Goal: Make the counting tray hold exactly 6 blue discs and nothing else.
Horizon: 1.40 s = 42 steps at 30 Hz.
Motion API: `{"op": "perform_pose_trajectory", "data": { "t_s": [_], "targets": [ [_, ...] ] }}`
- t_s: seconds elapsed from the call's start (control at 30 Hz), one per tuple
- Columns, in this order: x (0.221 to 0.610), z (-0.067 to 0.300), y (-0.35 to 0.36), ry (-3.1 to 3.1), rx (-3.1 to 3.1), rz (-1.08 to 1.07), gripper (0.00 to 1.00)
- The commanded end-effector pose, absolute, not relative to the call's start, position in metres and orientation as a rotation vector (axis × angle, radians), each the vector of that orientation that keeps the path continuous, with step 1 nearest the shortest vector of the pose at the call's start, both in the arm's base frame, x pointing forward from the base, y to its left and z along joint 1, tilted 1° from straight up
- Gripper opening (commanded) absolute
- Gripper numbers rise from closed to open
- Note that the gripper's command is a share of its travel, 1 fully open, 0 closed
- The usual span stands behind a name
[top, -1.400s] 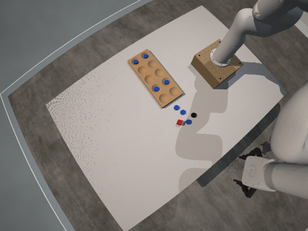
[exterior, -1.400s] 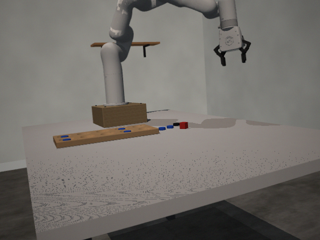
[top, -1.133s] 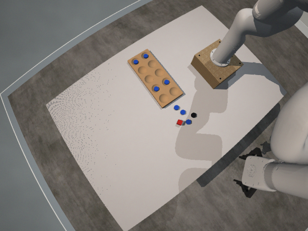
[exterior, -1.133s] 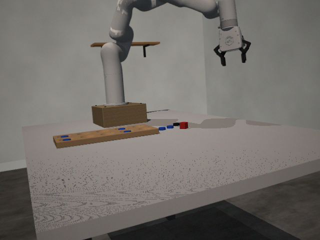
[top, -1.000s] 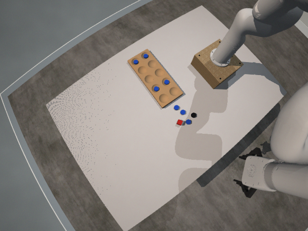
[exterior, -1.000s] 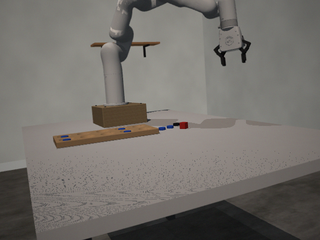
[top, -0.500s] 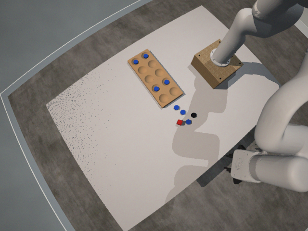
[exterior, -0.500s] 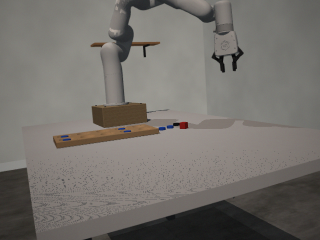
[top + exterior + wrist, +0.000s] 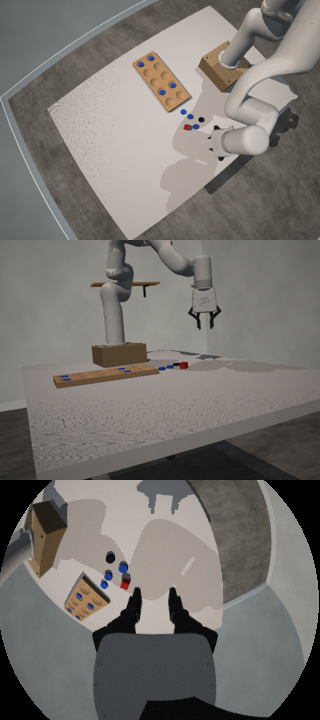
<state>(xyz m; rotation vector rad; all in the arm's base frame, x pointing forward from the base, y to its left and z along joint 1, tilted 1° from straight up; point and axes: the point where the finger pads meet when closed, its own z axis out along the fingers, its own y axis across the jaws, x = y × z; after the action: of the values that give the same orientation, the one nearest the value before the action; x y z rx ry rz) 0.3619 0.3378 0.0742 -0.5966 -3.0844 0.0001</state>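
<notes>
The wooden counting tray [image 9: 161,80] lies flat on the white table. It holds several blue discs in pockets: two at the far end [image 9: 146,61] and two nearer the other end [image 9: 167,88]. The other pockets are empty. Three loose blue discs [image 9: 183,111] [image 9: 190,116] [image 9: 195,126] lie just off the tray's near end. My gripper [image 9: 205,326] hangs high above the table, right of those discs. It is partly open and empty. The wrist view shows its fingers with nothing between them.
A black disc [image 9: 201,119] and a red cube [image 9: 186,126] lie among the loose blue discs; the cube touches or nearly touches one disc. The arm's wooden base block [image 9: 224,66] stands behind the tray. A small shelf [image 9: 125,284] hangs on the back wall.
</notes>
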Motion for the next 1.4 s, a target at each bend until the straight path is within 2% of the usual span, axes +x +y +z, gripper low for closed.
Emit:
{"op": "perform_pose_trajectory", "data": {
  "t_s": [0.0,0.2,0.53,0.77,0.83,0.93,1.37],
  "targets": [
    [0.361,0.058,0.301,-3.120,-0.426,-0.013,0.47],
    [0.348,0.033,0.247,-3.131,-0.192,0.006,0.47],
    [0.345,0.027,0.238,-3.130,-0.154,0.009,0.47],
    [0.345,-0.042,0.239,-3.130,-0.154,0.010,0.47],
    [0.345,-0.042,0.239,-3.130,-0.154,0.010,0.47],
    [0.344,-0.067,0.238,-3.130,-0.154,0.010,0.47],
    [0.344,-0.071,0.238,-3.130,-0.154,0.010,0.47]
  ]
}}
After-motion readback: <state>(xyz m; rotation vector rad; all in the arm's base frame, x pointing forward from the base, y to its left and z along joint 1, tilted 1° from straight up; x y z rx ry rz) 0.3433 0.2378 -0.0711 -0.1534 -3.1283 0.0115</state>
